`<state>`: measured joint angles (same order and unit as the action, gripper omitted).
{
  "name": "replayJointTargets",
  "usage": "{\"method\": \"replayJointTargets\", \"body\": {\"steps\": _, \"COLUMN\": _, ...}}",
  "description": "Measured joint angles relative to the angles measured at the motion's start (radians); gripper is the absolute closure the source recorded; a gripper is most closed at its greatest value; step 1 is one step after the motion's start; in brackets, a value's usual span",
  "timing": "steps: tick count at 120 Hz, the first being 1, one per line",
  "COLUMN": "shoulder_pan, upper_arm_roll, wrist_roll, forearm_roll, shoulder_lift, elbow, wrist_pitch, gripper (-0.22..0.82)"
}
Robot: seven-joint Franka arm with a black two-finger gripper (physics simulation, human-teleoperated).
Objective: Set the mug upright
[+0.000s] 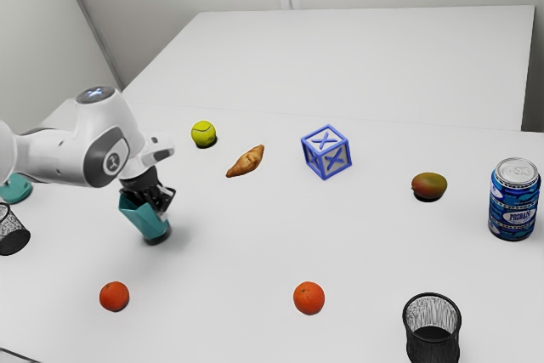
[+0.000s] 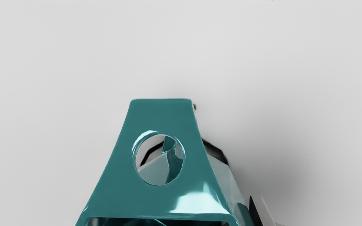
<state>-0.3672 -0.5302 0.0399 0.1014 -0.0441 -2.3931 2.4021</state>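
Note:
In the exterior view my gripper (image 1: 156, 198) is at the teal mug (image 1: 148, 219), shut on its upper part. The mug leans at a slant, its mouth up toward the hand and its base low over the table, beside a dark shadow. Whether the base touches the table is hard to tell. In the wrist view the mug (image 2: 159, 199) shows a broad teal piece with a round hole, and the gripper (image 2: 181, 210) has one fingertip beside the mug's wall; the other is hidden behind the teal piece.
A tennis ball (image 1: 203, 133), a croissant (image 1: 246, 161) and a blue-edged cube (image 1: 326, 152) lie beyond the mug. Oranges (image 1: 114, 296) (image 1: 308, 297), a black mesh cup (image 1: 432, 333), a mango (image 1: 429, 185) and a can (image 1: 513, 201) stand around the table (image 1: 221, 252).

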Motion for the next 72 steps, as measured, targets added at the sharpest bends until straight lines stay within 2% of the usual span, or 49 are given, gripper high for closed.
{"method": "replayJointTargets", "body": {"steps": 31, "shoulder_pan": 0.009, "upper_arm_roll": 0.013, "wrist_roll": -0.068, "forearm_roll": -0.006, "shoulder_lift": 0.044, "elbow": 0.002, "wrist_pitch": 0.024, "gripper": 0.78}}
{"method": "replayJointTargets", "body": {"steps": 45, "shoulder_pan": -0.019, "upper_arm_roll": -0.011, "wrist_roll": -0.089, "forearm_roll": -0.008, "shoulder_lift": 0.064, "elbow": 0.003, "wrist_pitch": 0.031, "gripper": 0.77}}
{"method": "replayJointTargets", "body": {"steps": 63, "shoulder_pan": -0.026, "upper_arm_roll": -0.004, "wrist_roll": -0.091, "forearm_roll": -0.018, "shoulder_lift": 0.071, "elbow": 0.010, "wrist_pitch": 0.032, "gripper": 0.43}}
{"method": "replayJointTargets", "body": {"steps": 72, "shoulder_pan": -0.028, "upper_arm_roll": -0.004, "wrist_roll": -0.090, "forearm_roll": -0.019, "shoulder_lift": 0.072, "elbow": 0.012, "wrist_pitch": 0.031, "gripper": 0.30}}
